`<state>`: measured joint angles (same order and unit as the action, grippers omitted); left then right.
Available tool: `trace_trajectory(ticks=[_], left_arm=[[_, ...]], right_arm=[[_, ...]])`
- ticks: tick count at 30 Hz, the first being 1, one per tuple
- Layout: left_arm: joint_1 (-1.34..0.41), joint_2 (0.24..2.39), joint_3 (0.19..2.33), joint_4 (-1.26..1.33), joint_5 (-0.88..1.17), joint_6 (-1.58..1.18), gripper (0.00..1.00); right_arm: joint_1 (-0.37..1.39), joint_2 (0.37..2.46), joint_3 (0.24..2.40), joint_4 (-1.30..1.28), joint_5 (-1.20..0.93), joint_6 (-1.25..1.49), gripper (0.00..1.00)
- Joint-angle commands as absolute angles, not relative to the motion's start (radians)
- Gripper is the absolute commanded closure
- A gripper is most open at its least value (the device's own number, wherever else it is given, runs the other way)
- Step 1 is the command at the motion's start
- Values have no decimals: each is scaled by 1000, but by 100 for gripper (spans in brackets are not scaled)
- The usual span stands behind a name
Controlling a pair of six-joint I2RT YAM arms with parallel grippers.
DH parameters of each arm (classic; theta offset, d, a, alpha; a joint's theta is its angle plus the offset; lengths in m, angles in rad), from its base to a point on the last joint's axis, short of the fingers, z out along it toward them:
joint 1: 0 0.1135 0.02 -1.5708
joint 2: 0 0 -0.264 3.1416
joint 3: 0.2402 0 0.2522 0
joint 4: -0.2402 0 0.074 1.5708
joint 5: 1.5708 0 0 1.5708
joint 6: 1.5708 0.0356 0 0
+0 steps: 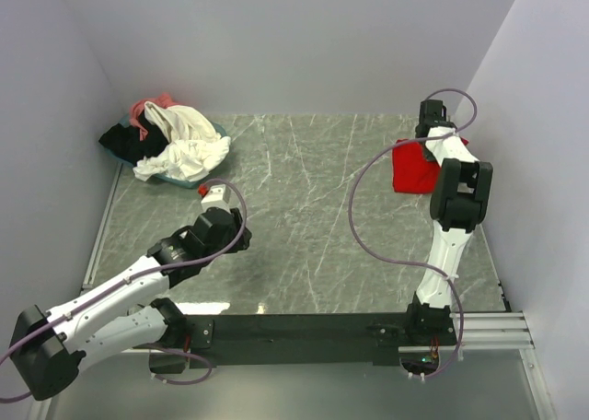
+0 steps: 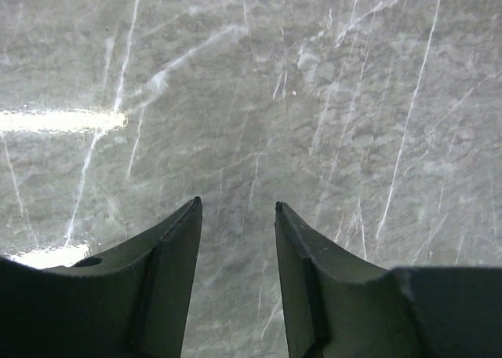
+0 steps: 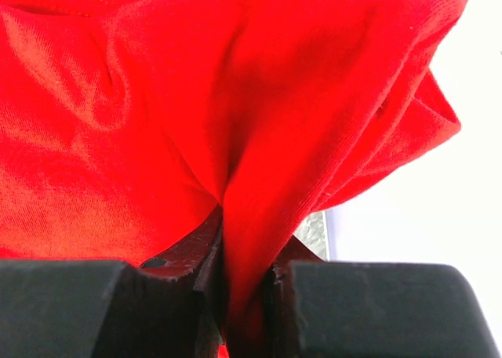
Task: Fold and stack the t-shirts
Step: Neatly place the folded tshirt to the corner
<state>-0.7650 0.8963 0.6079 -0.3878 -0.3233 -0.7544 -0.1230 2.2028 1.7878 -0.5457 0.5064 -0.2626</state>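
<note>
My right jaws are pinched tight on a fold of the red t-shirt point(image 3: 157, 138); my left jaws stand partly open over the worktop point(image 2: 314, 99), gripping nothing.

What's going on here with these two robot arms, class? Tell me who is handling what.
The right gripper is shut on a fold of the red t-shirt, at the far right of the marble table. The left gripper is open above bare table, holding nothing. The white shirt, black shirt and pink shirt lie in a loose heap on the tray in the far left corner, not yet folded.
</note>
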Motion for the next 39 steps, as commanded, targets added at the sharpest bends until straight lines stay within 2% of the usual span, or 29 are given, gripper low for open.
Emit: trace_trajectory(ticks=[1, 5, 6, 8, 9, 12, 20, 24, 31, 35, 39], left_arm=[[-758, 858, 603, -410, -359, -775, 51], [-759, 841, 603, -431, -371, -781, 50], [-759, 835, 601, -434, -373, -781, 50], [-759, 830, 598, -439, -374, -784, 48], [-759, 827, 598, -439, -374, -785, 48], [-758, 819, 600, -442, -376, -787, 48], [-759, 789, 626, -469, -374, -790, 46], [-758, 766, 640, -469, -351, -775, 45], [-758, 765, 687, -494, -365, -756, 43], [-758, 746, 725, -511, -385, -730, 41], [-756, 718, 767, -523, -436, -706, 33]], right_arm=[[-126, 2187, 1833, -509, 531, -236, 77], [-126, 2183, 1848, -520, 555, -207, 59], [-126, 2165, 1845, -511, 563, -198, 49], [-126, 2135, 1810, -483, 577, -195, 38], [-126, 2102, 1795, -468, 578, -195, 27], [-124, 2039, 1755, -436, 589, -175, 17], [-72, 1876, 1677, -423, 565, -117, 15], [-34, 1830, 1654, -504, 468, -4, 16], [20, 1544, 1309, -391, 50, 190, 15], [124, 1350, 1146, -351, 30, 222, 15], [320, 1209, 966, -330, 71, 268, 15]])
